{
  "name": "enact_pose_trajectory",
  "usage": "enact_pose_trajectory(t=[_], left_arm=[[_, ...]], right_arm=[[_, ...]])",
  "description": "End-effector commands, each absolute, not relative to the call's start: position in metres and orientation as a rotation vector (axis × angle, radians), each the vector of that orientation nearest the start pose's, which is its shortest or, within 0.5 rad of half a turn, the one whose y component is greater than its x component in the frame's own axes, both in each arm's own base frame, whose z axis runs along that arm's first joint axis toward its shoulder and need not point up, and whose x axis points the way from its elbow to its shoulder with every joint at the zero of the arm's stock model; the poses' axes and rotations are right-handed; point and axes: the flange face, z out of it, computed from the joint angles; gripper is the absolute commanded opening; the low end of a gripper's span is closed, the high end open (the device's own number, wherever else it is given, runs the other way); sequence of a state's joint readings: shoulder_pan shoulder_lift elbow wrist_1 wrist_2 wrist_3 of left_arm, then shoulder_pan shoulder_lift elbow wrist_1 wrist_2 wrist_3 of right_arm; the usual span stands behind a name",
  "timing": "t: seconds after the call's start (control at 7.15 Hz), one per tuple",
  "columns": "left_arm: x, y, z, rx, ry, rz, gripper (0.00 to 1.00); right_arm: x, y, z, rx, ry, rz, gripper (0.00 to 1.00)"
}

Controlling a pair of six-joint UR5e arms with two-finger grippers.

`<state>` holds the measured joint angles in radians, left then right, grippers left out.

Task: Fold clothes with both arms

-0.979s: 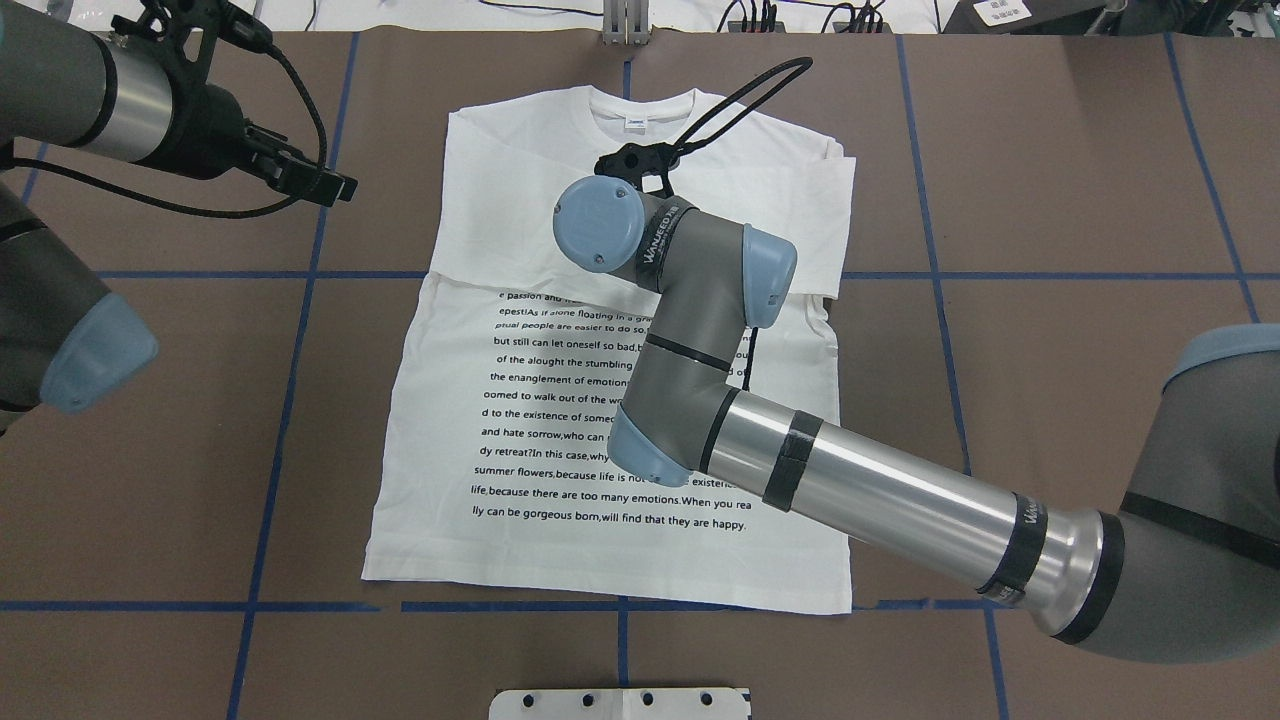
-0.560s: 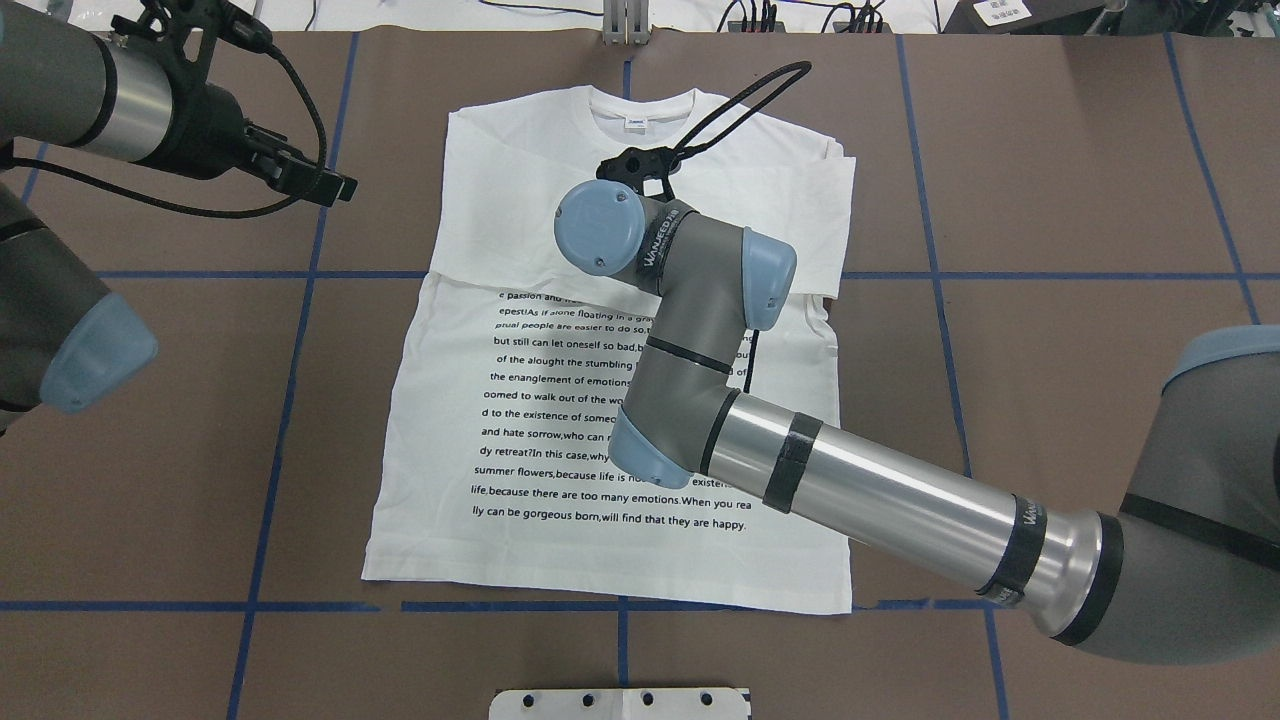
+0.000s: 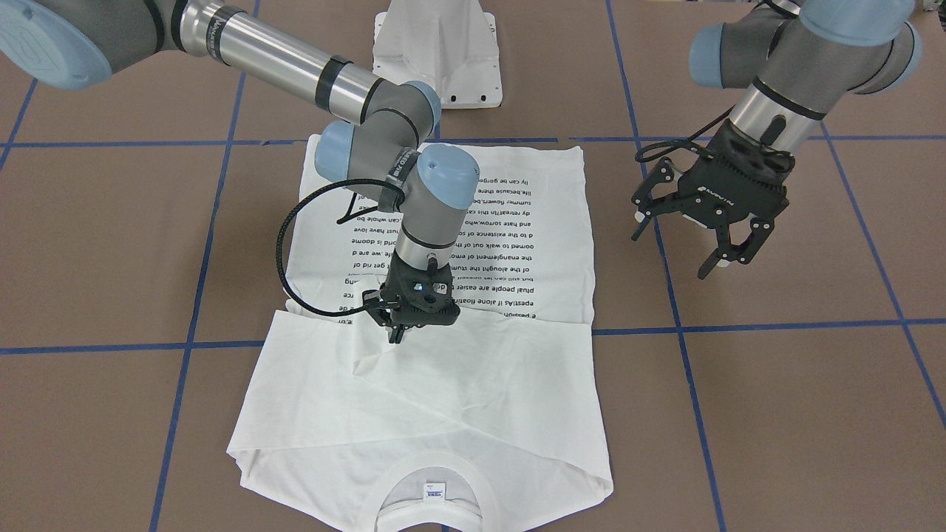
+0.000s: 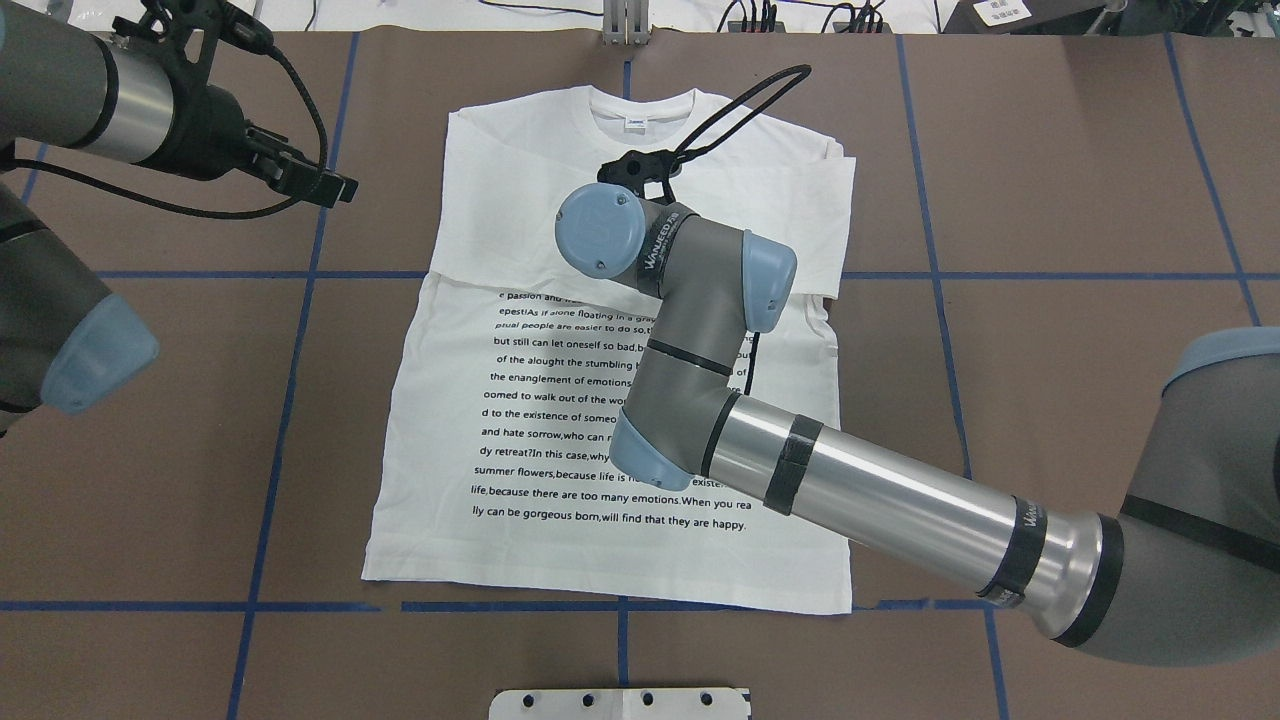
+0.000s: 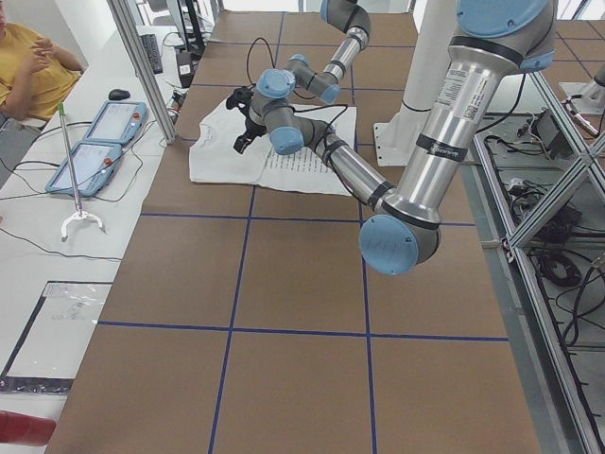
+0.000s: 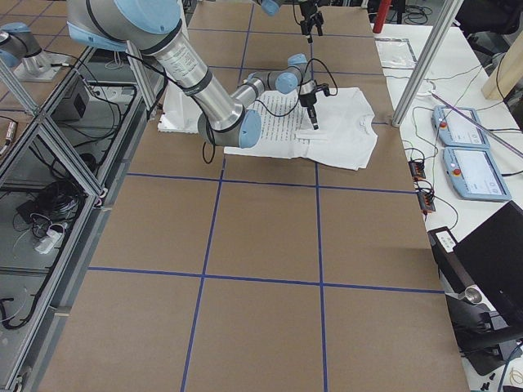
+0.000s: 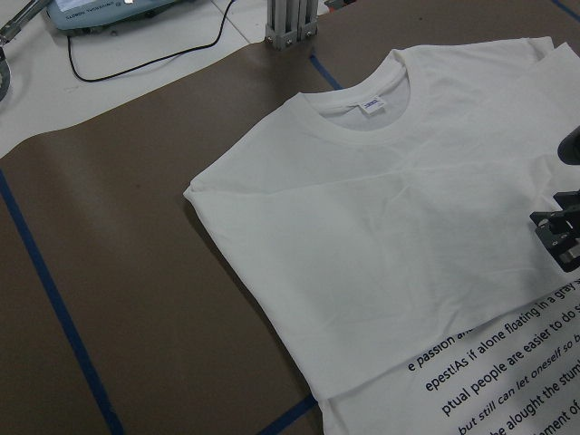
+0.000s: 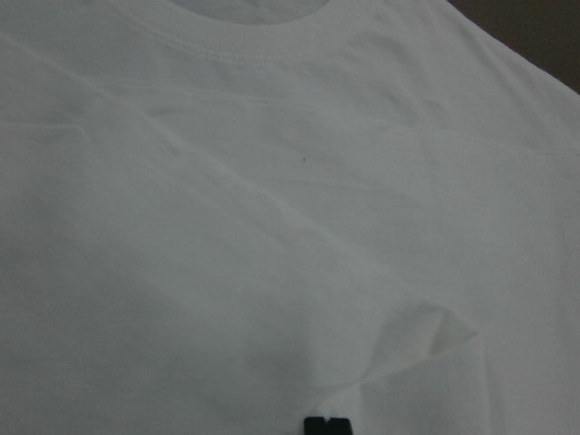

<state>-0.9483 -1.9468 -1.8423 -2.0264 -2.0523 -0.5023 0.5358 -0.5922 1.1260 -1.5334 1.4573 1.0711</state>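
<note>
- The shirt [image 3: 473, 399] lies flat in the middle of the brown table [image 3: 783, 414], printed side up. The hem is toward the robot and the collar [image 3: 432, 473] is toward the far side.
- Folded white cloth lies across the chest. Its edge reaches the first line of the black text [image 4: 560, 415].
- The right arm reaches over the printed part, and the right gripper [image 3: 395, 334] slants down at the edge of the folded cloth.
- Its fingers are close together, with the tips at the cloth. In the right wrist view a small fold [image 8: 435, 331] stands up just beside the black fingertip [image 8: 326, 426]. I cannot tell if cloth is pinched between the fingers.
- The left gripper [image 3: 684, 244] hangs above bare table on the robot's left side, well apart from the shirt. Its fingers are spread wide and hold nothing.
- A white base [image 3: 436, 52] stands on the table near the hem.
- Blue tape lines [image 4: 1050, 275] make a grid on the table, and the hem lies just beside one of them.
- In the left side view a person in yellow [image 5: 33, 66] sits beyond the table's far edge, near two pendants [image 5: 99, 142].
</note>
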Motion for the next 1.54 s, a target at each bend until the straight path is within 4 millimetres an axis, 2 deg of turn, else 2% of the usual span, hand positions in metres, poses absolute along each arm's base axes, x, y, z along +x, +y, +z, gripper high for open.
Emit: enact_pose_trajectory(t=[0.0, 0.14, 0.28, 0.42, 0.7, 0.84, 1.26, 1.4], left_arm=[[0.275, -0.532, 0.271, 0.687, 0.945, 0.372, 1.0], [0.275, -0.532, 0.27, 0.69, 0.947, 0.372, 1.0], [0.275, -0.532, 0.271, 0.687, 0.945, 0.372, 1.0], [0.275, -0.532, 0.271, 0.689, 0.946, 0.372, 1.0], [0.275, -0.532, 0.271, 0.689, 0.945, 0.37, 1.0], [0.275, -0.532, 0.27, 0.69, 0.946, 0.37, 1.0], [0.276, -0.532, 0.271, 0.688, 0.946, 0.371, 1.0], [0.276, -0.532, 0.271, 0.688, 0.946, 0.371, 1.0]], right_arm=[[-0.635, -0.548, 0.23, 0.379, -0.444, 0.071, 0.0], [-0.626, -0.552, 0.225, 0.38, -0.45, 0.077, 0.0], [-0.61, -0.559, 0.234, 0.384, -0.44, 0.079, 0.0], [-0.584, -0.561, 0.253, 0.383, -0.428, 0.087, 0.0], [-0.534, -0.552, 0.291, 0.407, -0.413, 0.043, 0.0], [-0.521, -0.546, 0.3, 0.414, -0.413, 0.031, 0.0], [-0.512, -0.543, 0.32, 0.42, -0.388, 0.006, 0.0], [-0.51, -0.544, 0.319, 0.428, -0.389, -0.01, 0.53]])
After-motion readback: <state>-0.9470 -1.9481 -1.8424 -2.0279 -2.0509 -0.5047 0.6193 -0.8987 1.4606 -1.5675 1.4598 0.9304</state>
